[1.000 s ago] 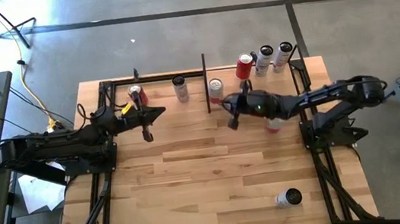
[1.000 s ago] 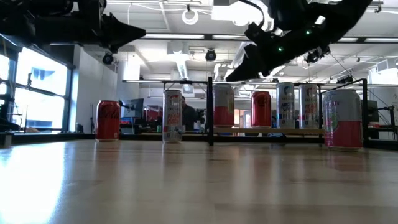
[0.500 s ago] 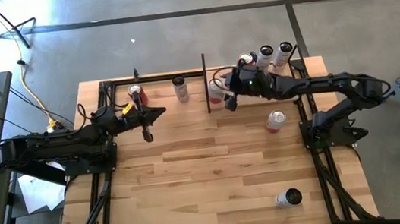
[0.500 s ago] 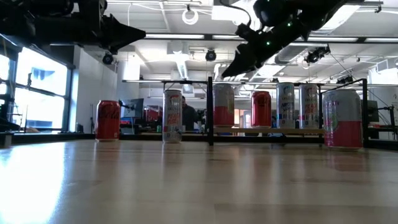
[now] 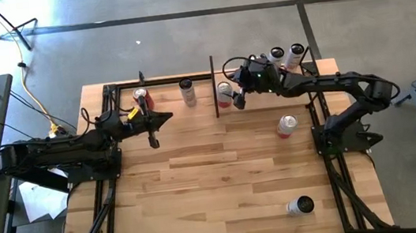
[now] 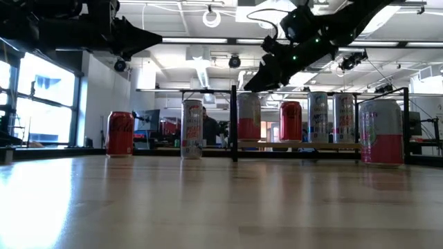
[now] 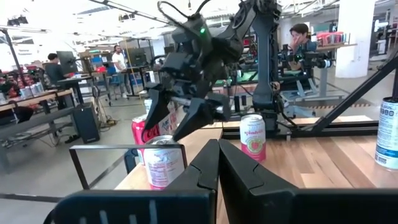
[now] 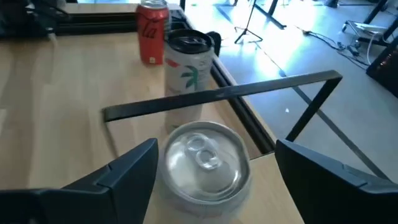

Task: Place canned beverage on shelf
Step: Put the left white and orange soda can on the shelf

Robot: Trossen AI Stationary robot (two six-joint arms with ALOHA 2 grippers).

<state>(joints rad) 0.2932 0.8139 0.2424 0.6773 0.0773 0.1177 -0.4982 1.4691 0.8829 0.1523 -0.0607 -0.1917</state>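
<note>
A silver-topped can with a pink lower half (image 8: 205,160) stands upright on the shelf (image 6: 332,146), right beside the thin black upright plate (image 5: 213,84). My right gripper (image 5: 234,92) hangs open just above this can (image 5: 223,91), one finger on each side of its top and touching nothing. The low view shows that gripper (image 6: 252,84) above the can's rim (image 6: 248,97). My left gripper (image 5: 167,116) is shut and empty, and hovers over the far left of the table.
Farther right on the shelf stand more cans (image 5: 276,56) (image 5: 293,53). A white can (image 5: 187,91) and a red can (image 5: 142,98) stand left of the plate. One can (image 5: 287,125) stands mid-right on the table and another (image 5: 301,205) near the front right.
My right gripper has gone from over the middle of the table toward the far edge, to the can beside the black plate. It has opened on the way. The can at mid-right, earlier under the arm, now shows uncovered.
</note>
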